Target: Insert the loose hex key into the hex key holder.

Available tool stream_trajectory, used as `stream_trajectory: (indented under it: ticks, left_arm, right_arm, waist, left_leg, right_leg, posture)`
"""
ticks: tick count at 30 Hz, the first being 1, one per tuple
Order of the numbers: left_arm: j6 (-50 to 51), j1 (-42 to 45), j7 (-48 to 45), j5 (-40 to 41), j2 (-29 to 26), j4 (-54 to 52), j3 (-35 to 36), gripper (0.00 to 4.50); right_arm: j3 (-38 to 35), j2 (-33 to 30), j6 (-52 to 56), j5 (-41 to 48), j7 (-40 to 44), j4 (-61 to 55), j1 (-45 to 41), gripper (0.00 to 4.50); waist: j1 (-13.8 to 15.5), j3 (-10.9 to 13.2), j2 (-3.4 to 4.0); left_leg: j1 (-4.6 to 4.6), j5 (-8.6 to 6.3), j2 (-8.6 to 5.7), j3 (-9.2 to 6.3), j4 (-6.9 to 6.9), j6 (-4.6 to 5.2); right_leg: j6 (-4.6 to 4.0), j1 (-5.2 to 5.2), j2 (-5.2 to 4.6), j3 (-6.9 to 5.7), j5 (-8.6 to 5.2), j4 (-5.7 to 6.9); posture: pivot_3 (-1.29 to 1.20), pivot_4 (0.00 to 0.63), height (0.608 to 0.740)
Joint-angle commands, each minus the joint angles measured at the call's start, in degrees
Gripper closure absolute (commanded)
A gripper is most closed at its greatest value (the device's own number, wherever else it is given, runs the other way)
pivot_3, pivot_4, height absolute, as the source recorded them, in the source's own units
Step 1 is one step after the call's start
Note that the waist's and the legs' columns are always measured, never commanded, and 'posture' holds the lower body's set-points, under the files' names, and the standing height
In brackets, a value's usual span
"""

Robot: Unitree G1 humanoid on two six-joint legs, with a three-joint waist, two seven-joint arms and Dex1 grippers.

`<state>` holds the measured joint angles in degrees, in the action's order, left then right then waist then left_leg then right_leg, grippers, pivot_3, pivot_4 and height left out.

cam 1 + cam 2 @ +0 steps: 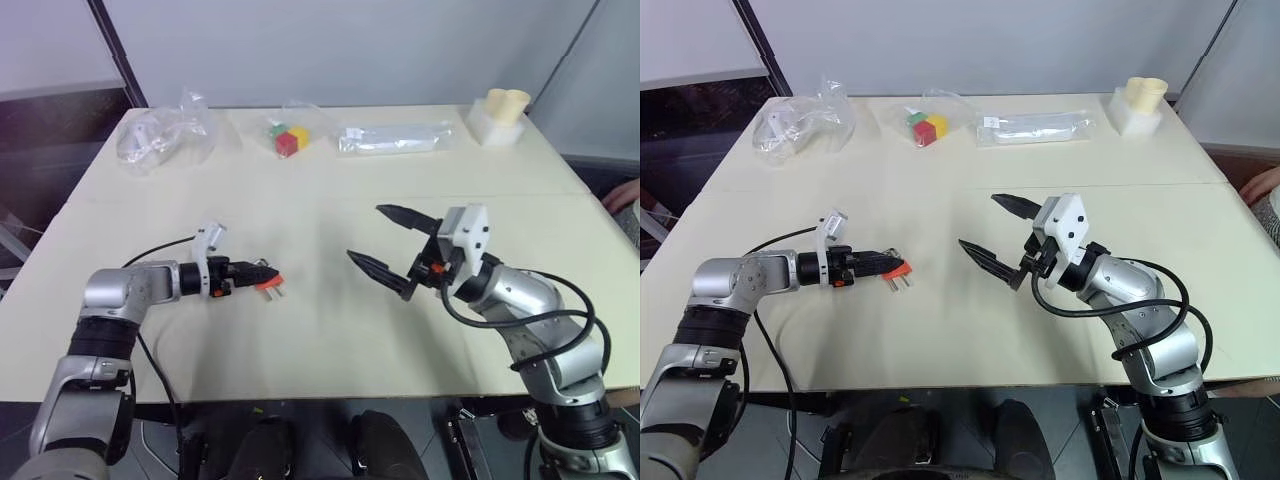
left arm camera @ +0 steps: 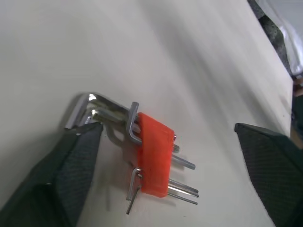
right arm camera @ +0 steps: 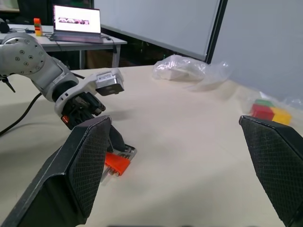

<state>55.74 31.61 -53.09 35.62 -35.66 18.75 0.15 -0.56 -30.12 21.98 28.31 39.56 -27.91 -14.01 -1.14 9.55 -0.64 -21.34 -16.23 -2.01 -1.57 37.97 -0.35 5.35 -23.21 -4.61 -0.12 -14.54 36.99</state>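
Surface: pale cream table [image 1: 330, 190] with a grey wall behind; its back edge carries clutter, the front half is mostly bare.
Holder: orange block [image 2: 154, 161] lying flat on the table at about 8 o'clock from the table's middle, grey keys sticking out of both its sides.
Loose key: cannot pick it out; every key seen by the left wrist camera seems seated in or tucked against the holder.
Left gripper: [image 2: 165, 156] low over the table, fingers spread wide on either side of the holder, gripping nothing; one fingertip [image 2: 87, 137] sits just beside the bent ends of the keys.
Right gripper: [image 1: 392, 242] raised above the table at 4 o'clock from the middle, fingers spread wide, empty, pointing toward the left arm and well apart from the holder.
Back edge: crumpled clear bag [image 1: 165, 135] at 10 o'clock, coloured cubes [image 1: 290, 138] at 12, long clear packet [image 1: 395, 137] at 1, white box with yellow cups [image 1: 500, 118] at 2.
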Motion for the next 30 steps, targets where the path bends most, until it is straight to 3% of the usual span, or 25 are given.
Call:
stream_trajectory:
  ticks: [1,9,15,23,30]
  left_arm:
    - [2.3,-4.8,5.2,-3.8,-3.8,0.2,2.4,0.01]
    - [0.6,-11.0,3.6,-1.9,-10.2,-13.2,6.8,0.01]
    - [-5.9,-11.7,2.3,-1.3,-13.8,-28.3,9.4,0.01]
    - [-9.1,-15.5,3.3,1.3,-13.6,-40.3,14.3,0.01]
    - [-9.0,-18.0,4.0,4.7,-13.3,-46.6,17.9,0.01]
  right_arm:
    - [-0.1,0.5,-1.2,0.0,0.0,-1.7,-0.9,0.0]
    - [-0.2,-0.6,-0.6,0.7,1.8,-1.1,-1.6,0.0]
    - [-0.9,-8.5,3.5,4.3,11.1,-0.4,0.2,0.0]
    - [-2.0,-17.0,6.3,5.6,19.3,0.9,1.4,0.0]
    - [-3.3,-21.4,6.3,5.7,23.5,2.6,0.9,0.0]
  waist:
    - [-0.1,0.0,0.01]
    - [-1.0,0.0,-0.03]
    - [0.7,0.2,-0.22]
    - [1.4,0.2,-0.21]
    - [1.8,0.2,-0.21]
  left_leg:
    - [-0.01,0.0,0.0,0.0,-0.05,0.0]
    - [-0.07,0.0,0.06,0.0,-0.33,-0.01]
    - [-0.45,-0.01,0.05,-0.01,-0.35,-0.02]
    - [-1.4,-0.14,-0.1,0.03,-0.4,0.2]
    - [-1.44,-0.13,-0.09,0.03,-0.4,0.2]
  right_leg:
    - [-0.01,-0.04,0.0,0.0,0.0,0.0]
    - [-0.13,-0.25,-0.02,0.03,-0.07,-0.01]
    - [-0.2,-0.41,-0.12,-0.02,-0.08,-0.4]
    - [-0.03,-1.14,-0.3,-0.05,0.04,-0.86]
    - [-0.03,-1.18,-0.27,-0.08,0.03,-0.85]
  posture:
    - [0.0,0.15,0.74]
    - [0.0,0.15,0.74]
    - [0.0,0.15,0.74]
    - [0.0,0.15,0.74]
    - [0.0,0.15,0.74]
